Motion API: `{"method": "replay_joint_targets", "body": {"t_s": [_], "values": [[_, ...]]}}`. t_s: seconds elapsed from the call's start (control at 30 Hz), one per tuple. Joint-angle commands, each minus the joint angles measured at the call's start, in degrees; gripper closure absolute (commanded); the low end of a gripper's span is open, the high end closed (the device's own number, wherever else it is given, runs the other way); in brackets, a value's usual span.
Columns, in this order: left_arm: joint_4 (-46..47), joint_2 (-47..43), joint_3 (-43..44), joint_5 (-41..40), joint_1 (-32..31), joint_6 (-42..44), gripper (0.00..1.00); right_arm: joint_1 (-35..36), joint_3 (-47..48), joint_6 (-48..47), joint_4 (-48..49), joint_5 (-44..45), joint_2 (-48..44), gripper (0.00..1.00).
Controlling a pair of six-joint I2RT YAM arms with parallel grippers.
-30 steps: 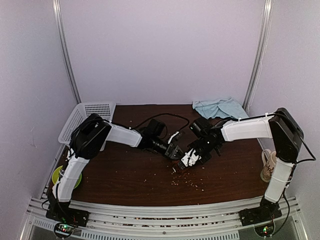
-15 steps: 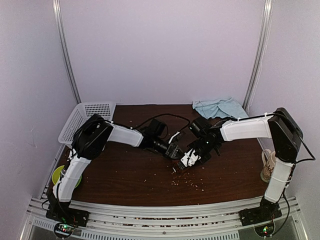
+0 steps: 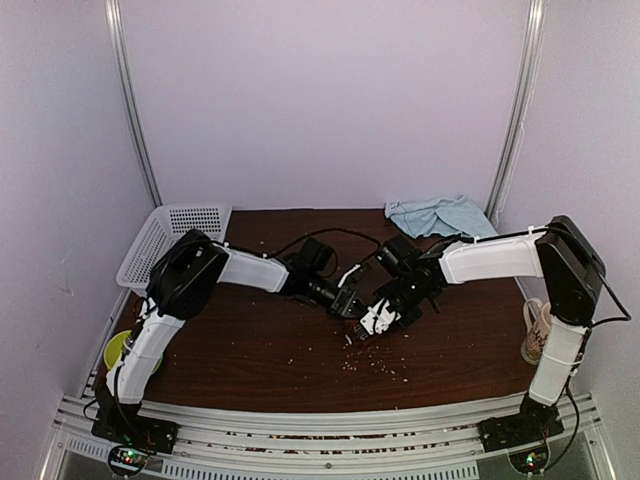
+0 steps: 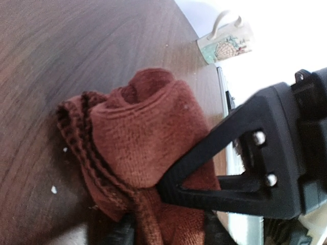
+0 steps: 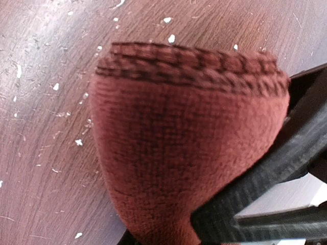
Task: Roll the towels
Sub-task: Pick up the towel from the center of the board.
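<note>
The rust-red towel [image 4: 138, 132] is bunched into a thick roll at the table's middle. It fills the right wrist view [image 5: 189, 148] and only a dark bit shows in the top view [image 3: 362, 320]. My left gripper [image 3: 350, 305] is closing on one end of it, the cloth between its jaws [image 4: 171, 232]. My right gripper [image 3: 380, 318] is shut on the roll from the other side [image 5: 168, 237]. Its black finger [image 4: 240, 148] crosses the left wrist view. The light-blue towel [image 3: 440, 214] lies crumpled at the back right corner.
A white basket [image 3: 170, 235] stands at the back left. A green object [image 3: 120, 350] sits at the left edge. A patterned mug [image 3: 538, 330] lies at the right edge and shows in the left wrist view [image 4: 225, 43]. Pale crumbs [image 3: 375, 362] are scattered before the grippers.
The left gripper has closed further with the red towel still between its jaws. Nothing else has moved.
</note>
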Motion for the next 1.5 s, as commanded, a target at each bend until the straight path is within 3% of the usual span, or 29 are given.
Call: {"method": "replay_joint_targets", "body": {"t_s": [0.0,0.13,0.2,0.27,0.6,0.63,0.87,1.07,1.23,1.47], "values": [[-3.50,4.13,-0.43,1.83,-3.92,0.35,0.70,0.28,-0.78,0.04,5.21,3.83,2.20,0.92],[-3.59,3.86,-0.48,2.37,-3.85,0.06,0.97,0.45,-1.49,0.80,6.92,5.40,1.28,0.91],[-3.67,3.51,-0.59,2.19,-3.86,-0.02,1.00,0.38,-1.66,1.72,7.91,6.13,0.65,0.89],[-3.48,2.99,-0.88,1.79,-3.86,-0.12,1.00,0.33,-1.44,3.15,8.67,6.79,-0.23,0.80],[-6.88,-5.75,-2.58,-8.75,-1.81,1.58,1.00,-0.73,0.37,15.59,7.00,3.23,-12.08,0.12],[-8.02,-7.00,-2.62,-10.33,-1.47,2.36,1.00,-0.84,0.69,17.17,6.41,3.43,-13.56,0.02],[-14.52,-14.17,-1.65,-17.42,0.60,6.18,1.00,-2.07,3.85,27.03,0.85,3.47,-21.44,0.00],[-18.84,-22.08,-2.02,-24.55,4.75,7.95,1.00,-2.07,0.49,34.16,2.97,4.15,-28.44,0.00],[-26.81,-28.51,0.01,-35.77,9.85,11.53,1.00,-2.02,-0.96,39.23,5.29,3.70,-31.44,0.00],[-31.81,-35.79,-0.50,-40.81,20.63,12.85,1.00,-0.17,-0.99,43.33,5.92,4.25,-32.09,0.00]]}}
